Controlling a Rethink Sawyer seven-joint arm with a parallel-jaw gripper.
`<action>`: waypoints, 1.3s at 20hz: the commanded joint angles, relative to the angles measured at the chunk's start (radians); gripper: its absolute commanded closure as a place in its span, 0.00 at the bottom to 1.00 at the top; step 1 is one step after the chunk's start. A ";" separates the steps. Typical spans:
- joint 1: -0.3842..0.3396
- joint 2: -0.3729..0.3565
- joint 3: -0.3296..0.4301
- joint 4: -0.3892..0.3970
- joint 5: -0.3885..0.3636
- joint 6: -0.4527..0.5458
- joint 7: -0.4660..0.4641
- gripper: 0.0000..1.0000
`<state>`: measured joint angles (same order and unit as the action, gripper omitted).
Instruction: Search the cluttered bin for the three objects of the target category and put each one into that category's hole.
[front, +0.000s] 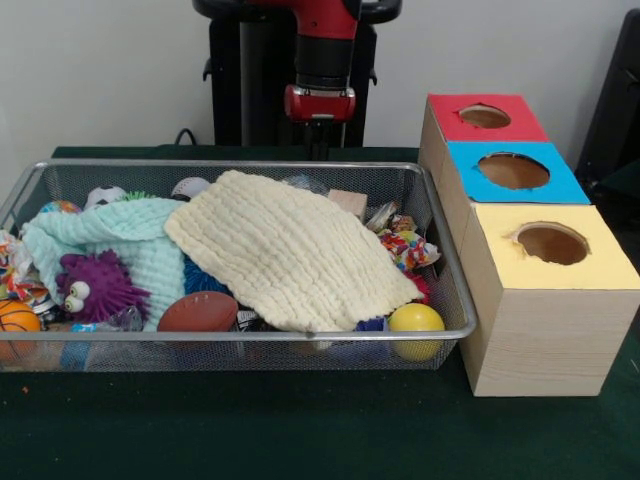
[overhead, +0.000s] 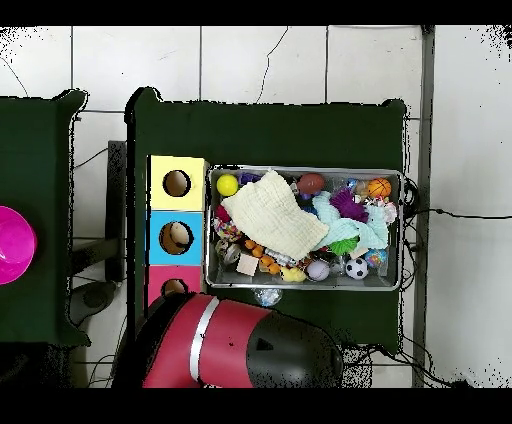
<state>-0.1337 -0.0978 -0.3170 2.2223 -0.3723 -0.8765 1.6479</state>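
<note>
Starting at the left edge of the bin, an orange basketball is sitting in the near left corner. A purple spiky toy is resting beside it against a mint cloth, and a brown football is leaning on the near rim. A cream cloth is lying across the middle, its long side running from the far left towards the near right, and it is probably hiding much of the clutter. Behind the middle of the far rim the gripper is hanging from the single red arm; whether it is open or closed cannot be told. More than one of the three crinkly see-through lumps is showing. One is lying beside the low gripper at the far rim, and from overhead the lump seems to be sitting just outside the rim on the robot's side. It is roundish, with no clear long side, but the coming move probably needs a sideways shift, not a straight descent. At least one other lump is showing in the bin. One yellow ball is sitting in the near right corner. Along the right edge three boxes are standing in a row, topped red, blue and yellow, each with one hole.
</note>
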 joint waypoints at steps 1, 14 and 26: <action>-0.030 0.103 0.057 -0.306 0.112 -0.043 0.132 1.00; -0.007 0.075 0.086 -0.311 0.184 0.340 0.097 1.00; 0.063 0.156 0.052 -0.376 0.331 0.490 0.093 1.00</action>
<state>-0.0621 -0.1497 -0.3250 2.2210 -0.3013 -0.7119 1.6481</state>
